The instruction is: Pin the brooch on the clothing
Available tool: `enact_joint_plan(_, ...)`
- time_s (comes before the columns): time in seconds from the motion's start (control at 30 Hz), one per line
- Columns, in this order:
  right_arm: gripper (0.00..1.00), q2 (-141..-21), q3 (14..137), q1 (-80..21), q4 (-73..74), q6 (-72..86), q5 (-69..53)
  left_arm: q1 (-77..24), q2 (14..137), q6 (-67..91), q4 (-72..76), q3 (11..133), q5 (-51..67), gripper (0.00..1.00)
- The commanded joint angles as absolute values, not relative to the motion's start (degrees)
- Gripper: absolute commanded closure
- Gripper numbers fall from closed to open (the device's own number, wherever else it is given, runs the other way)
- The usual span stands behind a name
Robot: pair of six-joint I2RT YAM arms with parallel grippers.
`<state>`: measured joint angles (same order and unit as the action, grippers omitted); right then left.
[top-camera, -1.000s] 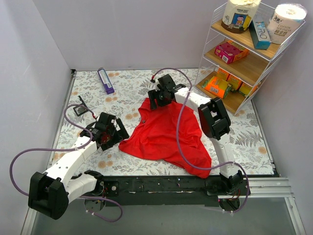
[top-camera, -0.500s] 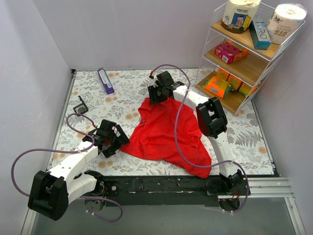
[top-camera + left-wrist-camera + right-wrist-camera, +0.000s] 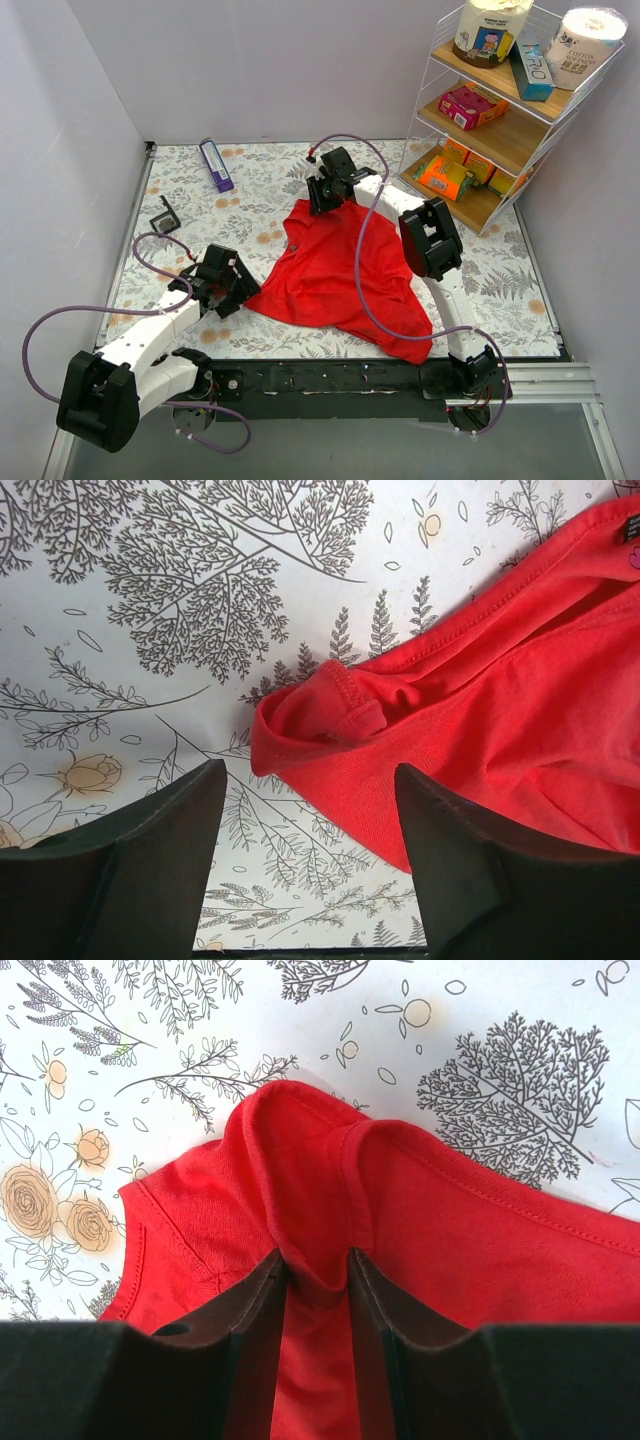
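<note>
between right gripper (image 3: 317,1260) fingers: ridge of clothing (image 3: 480,1250), thin soft red knit with stitched hem; we see jaws closing on it. just ahead of left gripper (image 3: 310,777), jaws apart, holding nothing: rolled hem corner on fern-print table (image 3: 150,600).

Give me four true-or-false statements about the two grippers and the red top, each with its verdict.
1. The right gripper is closing on a fold of the red tank top. True.
2. The left gripper is clamped shut on the hem. False: its jaws stand open by a hem corner.
3. A purple box lies on the floral table, beyond the left gripper. True.
4. The tank top is folded into a neat square. False: it lies rumpled and spread out.
</note>
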<state>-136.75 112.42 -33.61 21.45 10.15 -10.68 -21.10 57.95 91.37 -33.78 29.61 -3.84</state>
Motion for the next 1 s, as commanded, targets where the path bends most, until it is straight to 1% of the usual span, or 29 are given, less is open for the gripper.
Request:
enact_joint_plan(0.0,0.62,-136.50,113.20,-33.22,21.53,9.93,-10.81,-20.83,58.80,91.32,-32.87,29.88,-7.64,0.35)
enact_joint_plan(0.1,0.63,-136.84,114.08,-33.13,21.88,10.19,-11.07,-20.31,59.94,90.53,-32.17,30.32,-7.82,0.37)
enact_joint_plan(0.17,0.66,-137.02,114.34,-32.96,21.89,10.46,-11.86,-20.22,60.55,90.18,-31.56,30.50,-8.17,0.39)
enact_joint_plan(0.23,0.70,-136.93,114.26,-32.78,21.88,10.72,-12.22,-19.78,61.43,89.65,-30.94,30.23,-8.17,0.44)
enact_joint_plan(0.3,0.73,-136.85,114.35,-32.78,21.97,11.07,-12.39,-19.25,62.05,89.21,-30.24,30.06,-8.17,0.46)
enact_joint_plan(0.33,0.80,-136.58,114.26,-32.61,21.97,11.16,-12.39,-19.16,62.40,89.12,-29.89,29.97,-8.17,0.50)
enact_joint_plan(0.37,0.86,-136.41,114.17,-32.61,21.97,11.34,-12.65,-19.16,62.49,89.03,-29.01,29.80,-8.17,0.52)
enact_joint_plan(0.4,0.91,-136.23,114.17,-32.52,21.89,11.69,-12.74,-19.07,62.66,88.77,-28.48,29.71,-8.17,0.56)
enact_joint_plan(0.43,0.99,-135.62,114.08,-32.43,21.97,11.69,-12.92,-19.07,62.84,88.60,-28.04,29.62,-8.17,0.60)
enact_joint_plan(0.47,0.99,-135.27,114.08,-32.43,21.97,11.78,-13.35,-19.07,63.02,88.42,-26.91,29.45,-7.74,0.67)
enact_joint_plan(0.53,0.99,-133.78,114.17,-32.26,22.06,12.13,-13.88,-18.99,63.54,88.16,-25.58,29.01,-6.95,0.74)
enact_joint_plan(0.57,0.99,-133.07,114.17,-32.17,22.15,12.30,-14.15,-19.07,64.33,88.07,-24.45,28.74,-6.07,0.85)
enact_joint_plan(0.67,0.99,-130.00,114.43,-31.82,22.94,12.13,-14.41,-19.07,65.30,87.19,-22.59,29.35,-5.54,0.99)
enact_joint_plan(0.77,0.99,-125.78,114.61,-31.55,23.73,11.69,-13.89,-19.07,65.39,84.57,-22.76,31.72,-7.64,1.00)
enact_joint_plan(0.97,0.99,-114.63,114.79,-31.47,26.71,9.93,-11.43,-19.07,61.09,78.32,-23.47,45.25,-16.60,1.00)
